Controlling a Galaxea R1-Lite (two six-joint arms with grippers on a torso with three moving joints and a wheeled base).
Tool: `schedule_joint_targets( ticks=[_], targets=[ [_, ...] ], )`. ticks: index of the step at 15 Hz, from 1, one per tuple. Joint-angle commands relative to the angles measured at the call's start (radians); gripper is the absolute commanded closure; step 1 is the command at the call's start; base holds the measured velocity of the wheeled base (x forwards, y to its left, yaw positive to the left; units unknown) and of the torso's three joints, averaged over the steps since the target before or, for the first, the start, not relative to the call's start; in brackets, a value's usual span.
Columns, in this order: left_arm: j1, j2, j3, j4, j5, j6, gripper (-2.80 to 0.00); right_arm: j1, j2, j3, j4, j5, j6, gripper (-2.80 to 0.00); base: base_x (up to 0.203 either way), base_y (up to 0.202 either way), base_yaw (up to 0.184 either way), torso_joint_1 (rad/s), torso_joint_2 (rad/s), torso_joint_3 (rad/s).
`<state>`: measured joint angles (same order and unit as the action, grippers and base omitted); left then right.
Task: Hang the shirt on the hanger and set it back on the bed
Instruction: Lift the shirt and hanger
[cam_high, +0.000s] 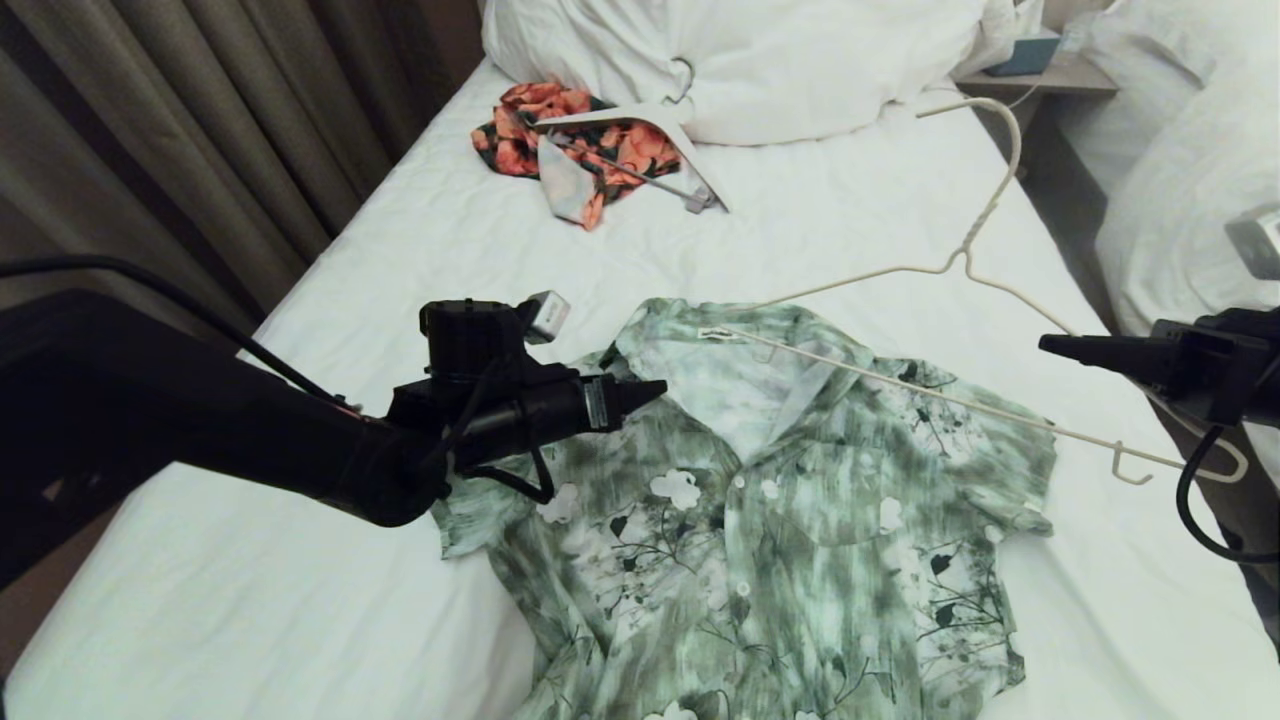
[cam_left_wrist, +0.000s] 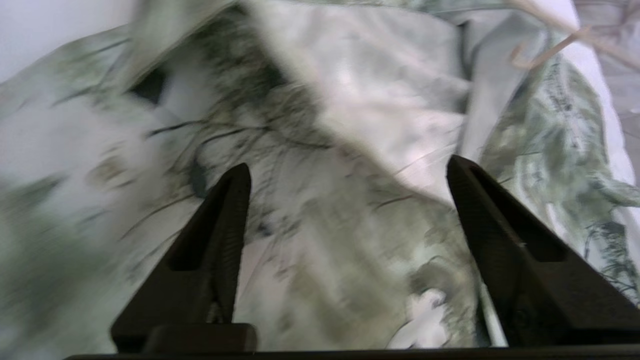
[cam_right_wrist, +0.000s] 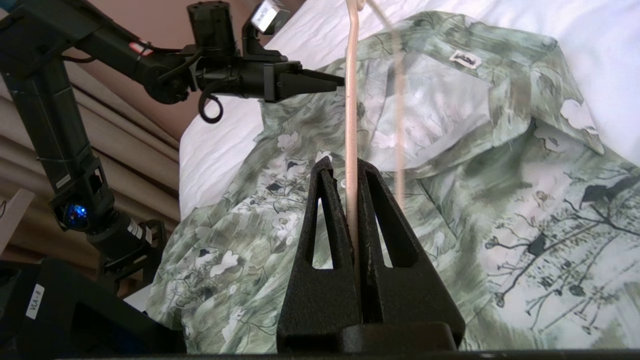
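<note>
Pinching the hanger (cam_right_wrist: 351, 125) wire between its pressed-together fingers, your right gripper (cam_right_wrist: 351, 172) held that cream frame raised over the shirt (cam_high: 760, 520), one arm running over the collar opening ahead of it and the hook pointing away up the bed (cam_high: 330, 560). Your left gripper (cam_left_wrist: 345, 175) hovered with fingers spread wide and nothing between them, just above the shirt's shoulder, fabric lying flat on the white sheet under both grippers.

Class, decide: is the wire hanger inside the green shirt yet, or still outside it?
Still outside. One arm of the hanger passes over the collar of the shirt; all of it stays outside, clamped in the right hand.
</note>
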<state>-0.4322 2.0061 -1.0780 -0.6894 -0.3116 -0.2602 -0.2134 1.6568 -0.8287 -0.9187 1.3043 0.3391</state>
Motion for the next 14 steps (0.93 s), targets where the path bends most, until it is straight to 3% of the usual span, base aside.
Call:
schedule_joint_targets(
  ticks=[1,5,9,10,12,14],
  targets=[
    [-0.016,0.037,-0.041,-0.005,0.004,-0.001,-2.80,0.001,0.009,0.005,-0.005,0.007,0.003,0.00,0.000,0.000,0.000,0.000,0.00,0.000],
    [-0.014,0.169,-0.188,-0.003,0.061,0.002,-2.80,0.009,0.018,0.003,-0.006,0.009,0.001,0.00,0.000,0.000,0.000,0.000,0.00,0.000],
    [0.001,0.214,-0.246,-0.005,0.093,0.006,-2.80,0.009,0.018,0.002,-0.006,0.009,0.001,0.00,0.000,0.000,0.000,0.000,0.00,0.000],
    [0.001,0.195,-0.244,-0.005,0.124,0.006,0.00,0.009,0.018,0.003,-0.006,0.009,0.001,0.00,0.000,0.000,0.000,0.000,0.00,0.000],
    [0.001,0.140,-0.223,-0.004,0.150,0.005,0.00,0.017,0.012,0.014,-0.008,0.014,0.000,0.00,0.000,0.000,0.000,0.000,0.00,0.000],
    [0.001,0.070,-0.171,-0.002,0.153,0.006,0.00,0.075,0.002,0.025,-0.010,0.014,-0.001,0.00,0.000,0.000,0.000,0.000,0.00,0.000]
  ],
)
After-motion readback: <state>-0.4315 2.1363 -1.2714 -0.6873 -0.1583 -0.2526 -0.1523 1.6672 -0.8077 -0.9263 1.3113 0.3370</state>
